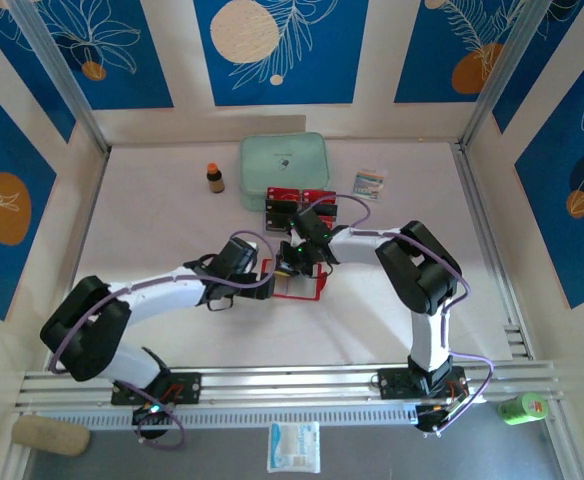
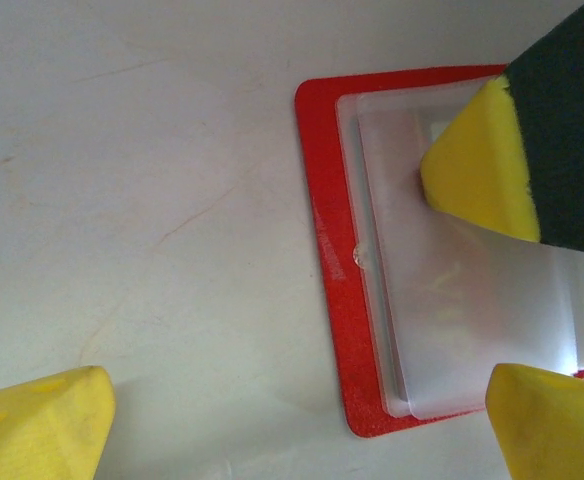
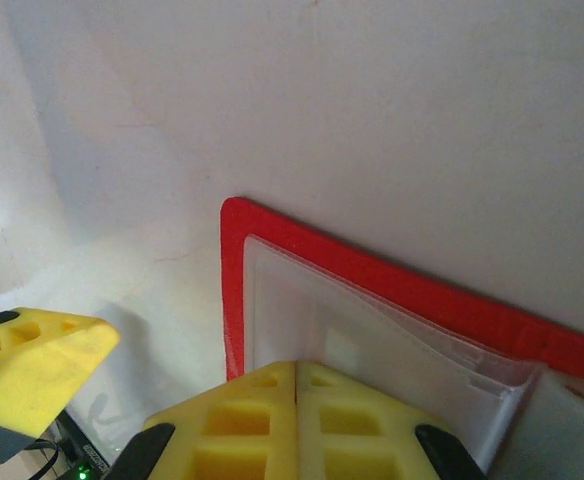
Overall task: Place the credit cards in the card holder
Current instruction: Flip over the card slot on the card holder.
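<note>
Red against the pale table, the card holder (image 1: 297, 285) lies open between your two arms in the top view; the credit cards (image 1: 284, 196) sit just beyond it, beside the mint-green case (image 1: 283, 165), and the right arm covers part of that group, so you cannot count them. The left gripper (image 1: 264, 270) and right gripper (image 1: 297, 258) meet over the holder, too small there to read.

From the left wrist, the left gripper (image 2: 302, 430) is spread wide, one tip over bare table and the other at the near edge of the card holder (image 2: 324, 250); a fingertip (image 2: 472, 170) of the other arm presses the clear pocket (image 2: 442, 320). Whether a card is already inside the cloudy plastic is hard to tell.

From the right wrist, the right gripper (image 3: 297, 430) is pressed together with nothing showing between its pads, resting on the card holder (image 3: 392, 280); the holder's right end is cut off.

You seem to be working at the pocket mouth; next you need a card fetched and slid in edge-first while the holder is kept from sliding.
</note>
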You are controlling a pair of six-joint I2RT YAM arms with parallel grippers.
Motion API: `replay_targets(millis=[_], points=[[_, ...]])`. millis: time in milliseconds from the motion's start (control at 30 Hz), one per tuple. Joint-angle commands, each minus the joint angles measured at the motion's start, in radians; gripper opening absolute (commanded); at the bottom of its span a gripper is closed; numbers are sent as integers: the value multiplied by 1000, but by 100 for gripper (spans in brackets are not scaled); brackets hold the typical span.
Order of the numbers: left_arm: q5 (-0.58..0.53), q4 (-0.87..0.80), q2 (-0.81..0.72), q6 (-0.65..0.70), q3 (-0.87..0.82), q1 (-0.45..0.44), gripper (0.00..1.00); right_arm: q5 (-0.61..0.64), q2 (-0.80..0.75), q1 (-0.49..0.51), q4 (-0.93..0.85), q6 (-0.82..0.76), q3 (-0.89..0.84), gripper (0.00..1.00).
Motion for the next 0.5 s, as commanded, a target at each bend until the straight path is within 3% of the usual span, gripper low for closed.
replay_targets(millis=[0,467], points=[[9,22,29,22,29,9,95,-36,4,7,1,10,16,4],[-36,32,95,8,7,9,95,-20,-156,-34,-50,-42,-36,8]])
